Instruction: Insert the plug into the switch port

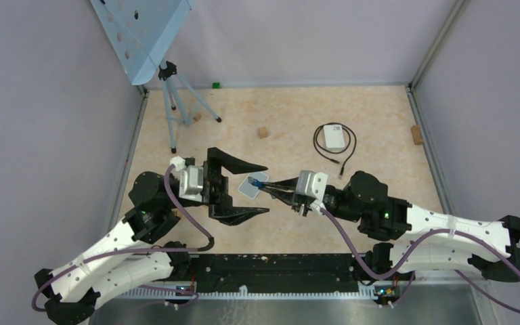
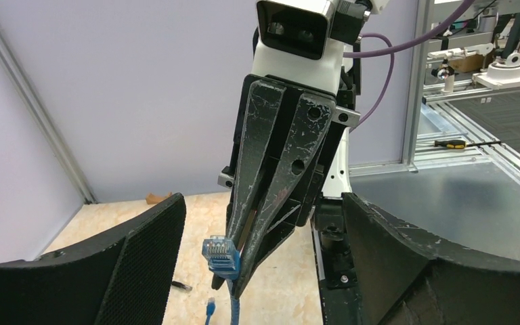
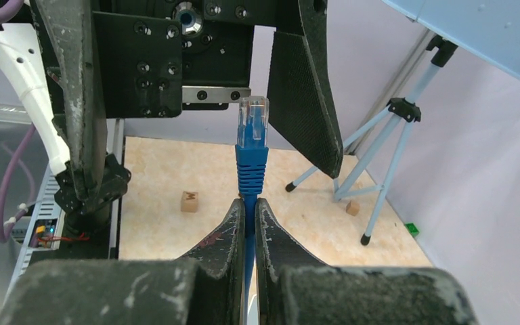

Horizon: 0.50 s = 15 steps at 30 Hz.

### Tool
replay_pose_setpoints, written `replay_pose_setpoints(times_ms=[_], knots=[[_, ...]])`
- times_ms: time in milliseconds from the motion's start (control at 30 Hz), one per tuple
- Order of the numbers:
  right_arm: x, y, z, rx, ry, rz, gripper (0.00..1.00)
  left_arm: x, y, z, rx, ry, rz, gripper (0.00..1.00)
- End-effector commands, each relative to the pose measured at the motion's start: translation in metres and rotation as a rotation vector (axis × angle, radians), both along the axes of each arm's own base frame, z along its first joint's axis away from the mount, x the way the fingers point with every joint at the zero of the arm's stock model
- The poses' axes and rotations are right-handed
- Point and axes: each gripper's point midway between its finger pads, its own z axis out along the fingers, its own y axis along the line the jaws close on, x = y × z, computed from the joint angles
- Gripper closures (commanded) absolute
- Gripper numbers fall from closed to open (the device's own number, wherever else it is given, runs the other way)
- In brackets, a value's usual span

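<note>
Blue-booted plug [image 3: 252,128]: light, clear tip likely brittle. Your right pincer [image 3: 250,217] pinches it, seemingly just behind the boot; left pincer [image 1: 266,189] spread. Grip there.

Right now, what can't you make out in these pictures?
Ports on the switch: top view, too small to see; both wrist views miss the switch altogether.
Part of the cable just behind the plug: right wrist view, pinched out of sight between the right jaws.
Where the blue cable leads: left wrist view, cut off by the bottom edge.
</note>
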Motion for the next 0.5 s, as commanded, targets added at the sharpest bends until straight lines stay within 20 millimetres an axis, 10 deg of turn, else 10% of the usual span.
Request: replay_pose_setpoints(times_ms=[0,467], knots=[[-0.0041,-0.0066,0.0422,0.108,-0.043,-0.008,1.00,0.0046,0.0010,0.0005,-0.003,-0.008,0.027,0.09],[-0.0038,-0.0082,0.0396,0.103,-0.043,-0.013,1.00,0.0042,-0.0036,-0.0070,0.031,-0.004,0.007,0.29]])
